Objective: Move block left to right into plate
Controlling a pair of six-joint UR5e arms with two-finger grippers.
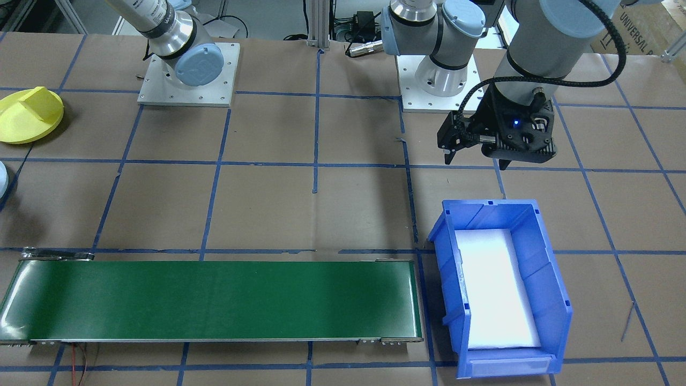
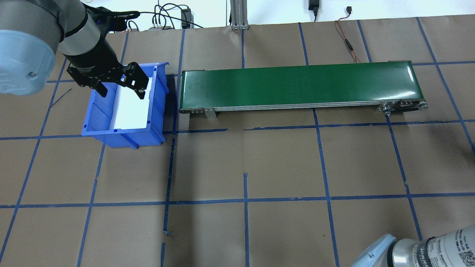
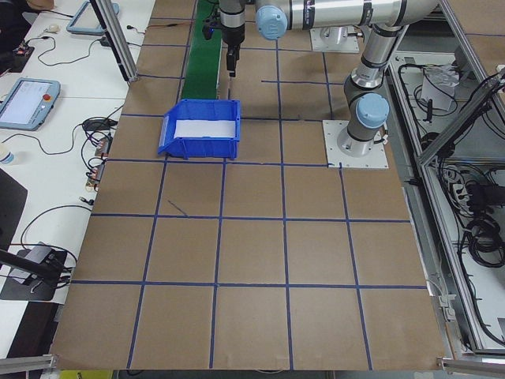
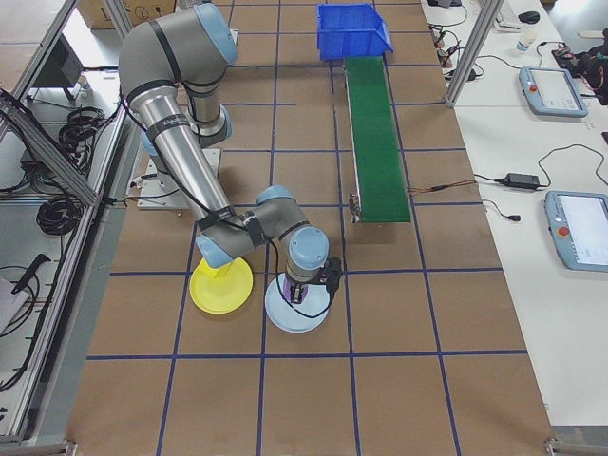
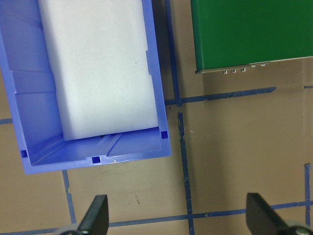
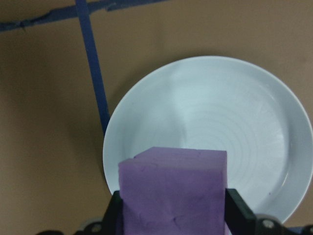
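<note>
the right hand is gripping the purple foam block between its two fingers, holding it above the pale blue plate, which is sitting on the desk just beside a yellow plate. the left hand is hanging released, fingers spread, over the blue bin with its white liner, beside the green conveyor belt.
</note>
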